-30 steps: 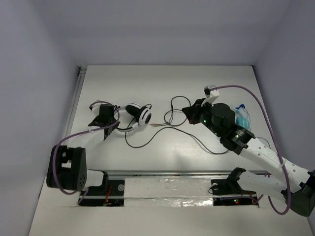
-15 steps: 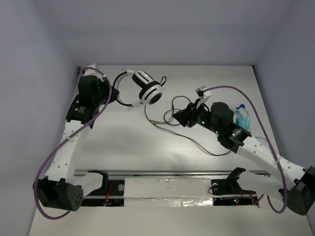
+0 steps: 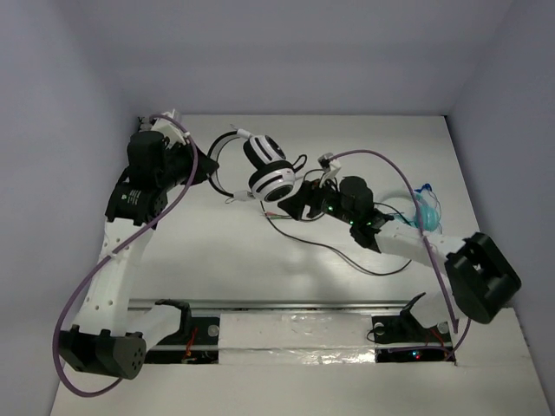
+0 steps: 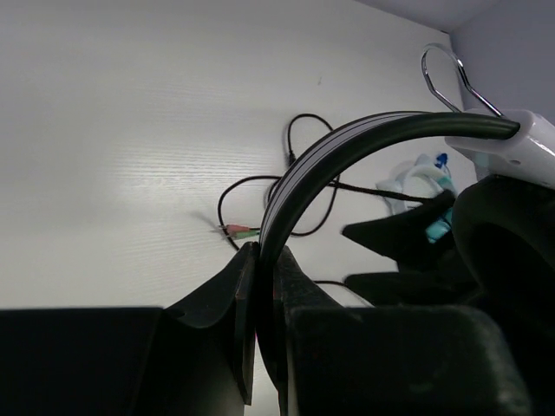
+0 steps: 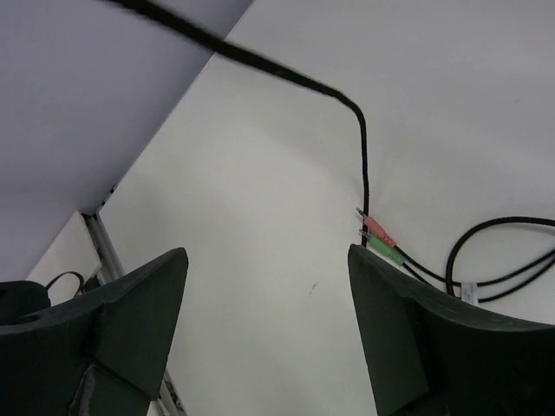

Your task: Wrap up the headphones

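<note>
The black-and-white headphones hang in the air over the back middle of the table. My left gripper is shut on their thin black headband, which its fingers clamp from both sides. The long black cable trails down from the headphones and loops over the table, its pink and green plugs lying flat. My right gripper stands open just below and right of the lower earcup. Its jaws are wide apart with nothing between them, and the plugs lie by its right finger.
Teal headphones lie at the table's right side, behind my right arm. A metal rail runs along the left table edge. A foil-covered strip crosses the near edge between the arm bases. Walls close in on three sides.
My left arm has lifted the headphones off the table and carried them back and to the right. My right gripper has opened and moved left, up to the hanging headphones.
</note>
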Motion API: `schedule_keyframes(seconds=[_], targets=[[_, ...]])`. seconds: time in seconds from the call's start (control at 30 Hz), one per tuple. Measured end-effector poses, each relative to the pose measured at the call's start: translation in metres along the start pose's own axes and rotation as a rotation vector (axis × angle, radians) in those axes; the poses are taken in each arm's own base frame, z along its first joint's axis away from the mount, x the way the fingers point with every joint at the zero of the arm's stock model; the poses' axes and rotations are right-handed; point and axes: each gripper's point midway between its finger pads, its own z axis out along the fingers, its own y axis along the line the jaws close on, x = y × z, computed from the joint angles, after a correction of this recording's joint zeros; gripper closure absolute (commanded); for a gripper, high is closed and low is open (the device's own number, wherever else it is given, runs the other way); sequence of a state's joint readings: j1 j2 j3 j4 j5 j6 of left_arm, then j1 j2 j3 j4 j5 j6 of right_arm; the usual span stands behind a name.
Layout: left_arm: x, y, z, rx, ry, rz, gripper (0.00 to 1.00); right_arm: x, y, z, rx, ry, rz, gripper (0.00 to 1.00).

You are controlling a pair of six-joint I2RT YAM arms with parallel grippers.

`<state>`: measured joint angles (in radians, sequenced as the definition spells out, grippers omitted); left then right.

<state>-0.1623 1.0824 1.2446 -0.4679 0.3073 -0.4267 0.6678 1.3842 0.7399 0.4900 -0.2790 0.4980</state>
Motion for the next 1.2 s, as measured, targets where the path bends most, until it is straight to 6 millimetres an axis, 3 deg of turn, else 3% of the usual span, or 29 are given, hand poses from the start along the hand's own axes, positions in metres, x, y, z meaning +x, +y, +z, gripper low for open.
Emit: schedule_keyframes(seconds=[0.23, 0.6, 0.67, 0.73, 0.8, 1.0, 1.13, 1.2], targets=[[-0.023, -0.041, -0.028, 0.144, -0.055, 0.024, 1.00, 0.017, -0.022, 0.042, -0.006, -0.007, 0.022, 0.16], [-0.048, -0.089, -0.074, 0.305, -0.126, 0.006, 1.00, 0.006, -0.023, 0.074, -0.076, -0.107, 0.019, 0.16], [-0.053, -0.095, -0.080, 0.325, -0.137, 0.004, 1.00, 0.009, -0.024, 0.076, -0.090, -0.108, 0.028, 0.20], [-0.058, -0.101, -0.086, 0.340, -0.150, -0.001, 1.00, 0.013, -0.023, 0.079, -0.108, -0.106, 0.038, 0.35], [-0.063, -0.105, -0.091, 0.349, -0.164, -0.005, 1.00, 0.014, -0.020, 0.079, -0.134, -0.113, 0.055, 0.43], [-0.078, -0.111, -0.098, 0.352, -0.221, -0.019, 1.00, 0.041, -0.022, 0.064, -0.162, -0.092, 0.115, 0.45], [-0.084, -0.101, -0.082, 0.315, -0.249, -0.046, 1.00, 0.062, -0.027, 0.053, -0.151, -0.054, 0.161, 1.00], [-0.085, -0.091, -0.067, 0.279, -0.251, -0.062, 1.00, 0.069, -0.025, 0.050, -0.153, -0.038, 0.187, 1.00]])
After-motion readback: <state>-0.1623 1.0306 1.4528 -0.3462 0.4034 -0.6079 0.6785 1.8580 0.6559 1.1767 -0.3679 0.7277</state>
